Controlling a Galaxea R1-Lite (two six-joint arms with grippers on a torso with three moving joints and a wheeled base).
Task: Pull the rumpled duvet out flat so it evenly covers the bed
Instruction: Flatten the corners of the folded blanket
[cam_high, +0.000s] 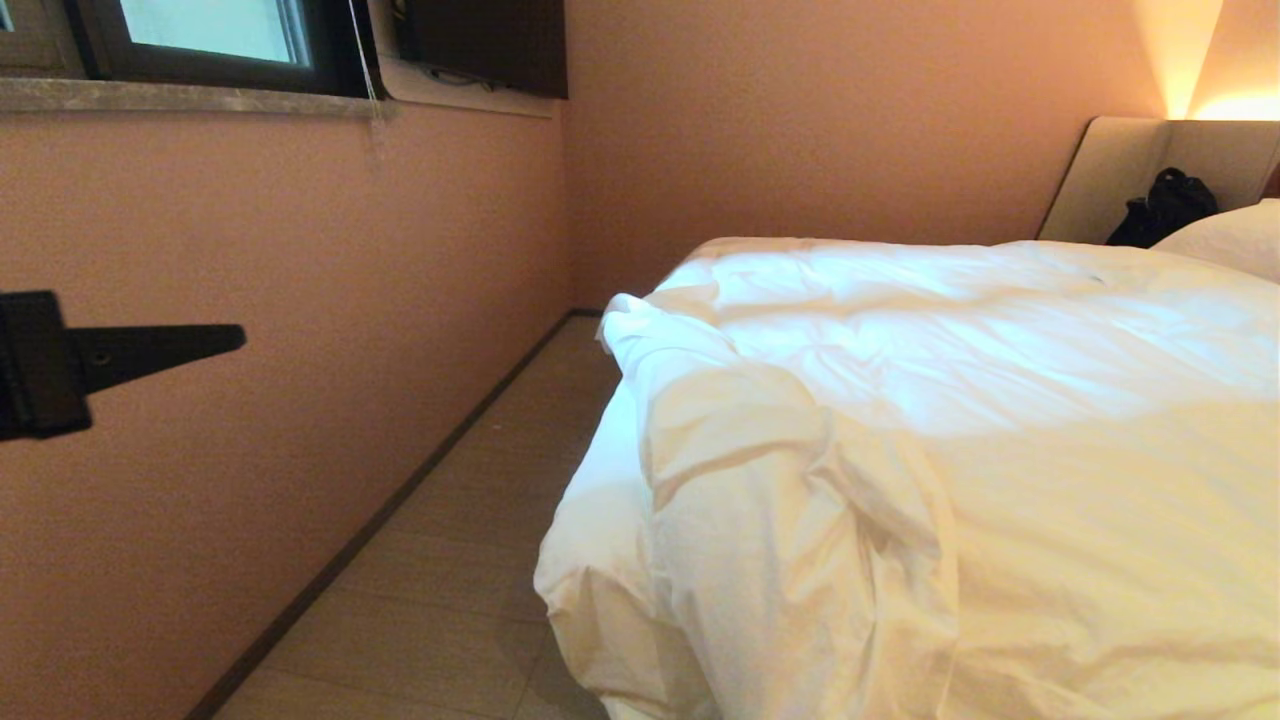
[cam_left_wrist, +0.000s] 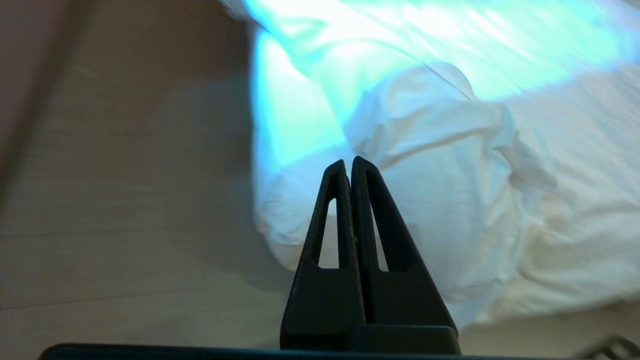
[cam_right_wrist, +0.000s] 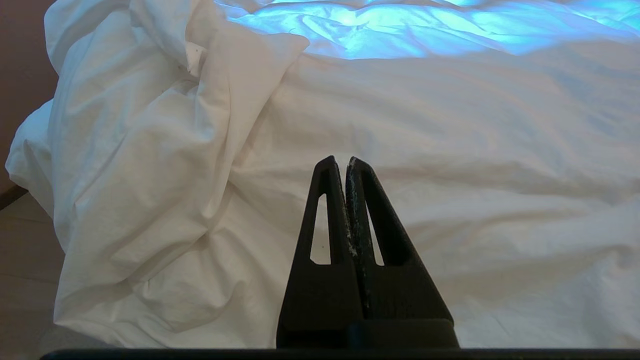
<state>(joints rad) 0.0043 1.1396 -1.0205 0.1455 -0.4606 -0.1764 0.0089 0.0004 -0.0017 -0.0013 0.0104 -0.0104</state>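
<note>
Pink-tan wall (cam_high: 250, 250) runs along the left side, dark baseboard (cam_high: 400, 500) at its foot. Pale tiled floor (cam_high: 450, 590) fills the strip beside it. Window (cam_high: 200, 35) with dark frame sits up top left, stone sill (cam_high: 180, 97) under it, thin blind cord (cam_high: 365, 60) hanging at its right edge. Dark wall-mounted screen (cam_high: 485, 45) sits in the corner just right of the window. Far right: black bag (cam_high: 1160, 207) beside a white pillow (cam_high: 1230, 238), warm lamp glow (cam_high: 1190, 60) on the wall above.
</note>
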